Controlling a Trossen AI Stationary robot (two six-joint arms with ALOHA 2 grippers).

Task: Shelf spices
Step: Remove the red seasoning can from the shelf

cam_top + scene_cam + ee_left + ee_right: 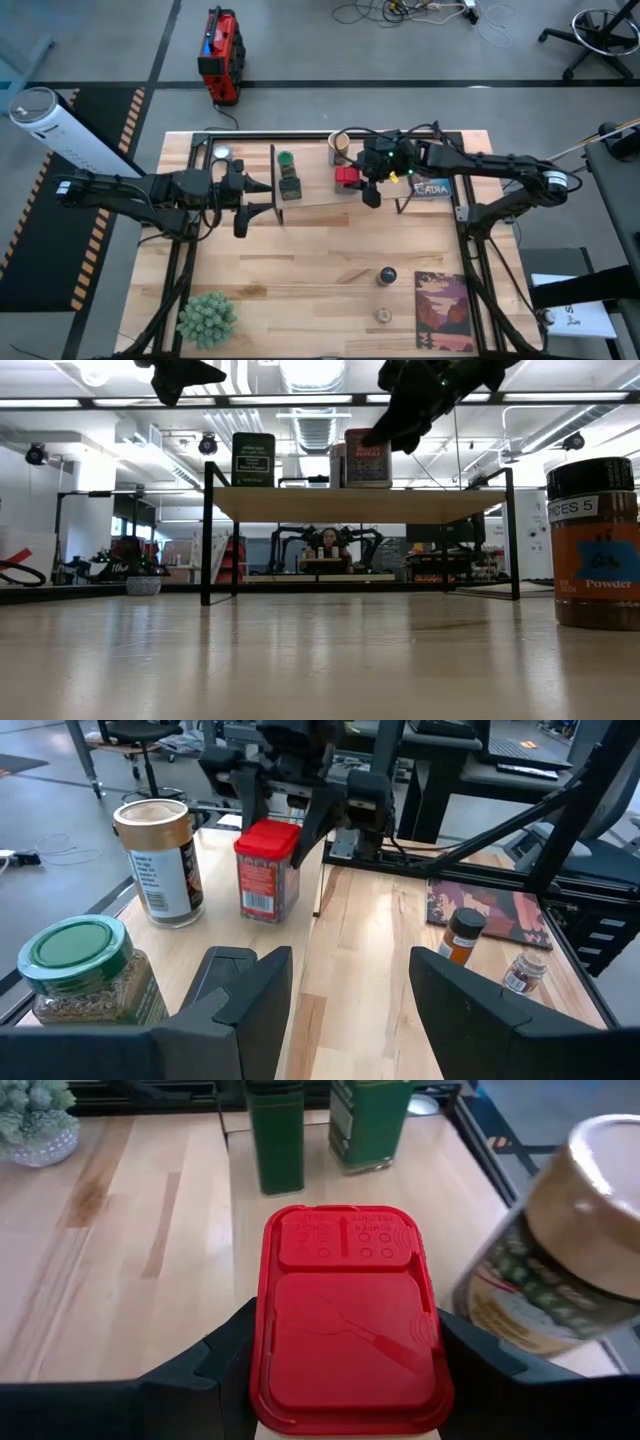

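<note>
spices sit partly on the shelf (310,195) and partly out on the open table (300,270). on the shelf board, the red square tin (346,177) stands near the middle, with the tan cylinder (339,146) just behind it toward the far edge, and the green-lidded jar (286,160) and dark square tin (291,186) together a little to the left, beside a black upright divider. the right gripper (360,183) is over the red tin, its fingers spread to either side of the red lid (345,1320); the right wrist view shows a dark finger close along each long side of the lid, and i cannot tell whether they are pressing on it. the tan cylinder crowds that gripper closely on one side. the left gripper (258,198) hangs at the shelf's left part with its fingers (240,990) wide apart and nothing between them, with the green-lidded jar and dark square tin between it and the red tin. two containers are not yet shelved: the dark-lidded brown jar (387,274) and the small pale jar (383,315) stand on the near right of the table, apart from each other and just left of a picture-cover book (445,310) lying by the right edge. another book (432,187) lies at the shelf's right end. a fuzzy green plant ball (207,317) sits at the near left corner, and the wide middle of the tabletop is bare wood.
</note>
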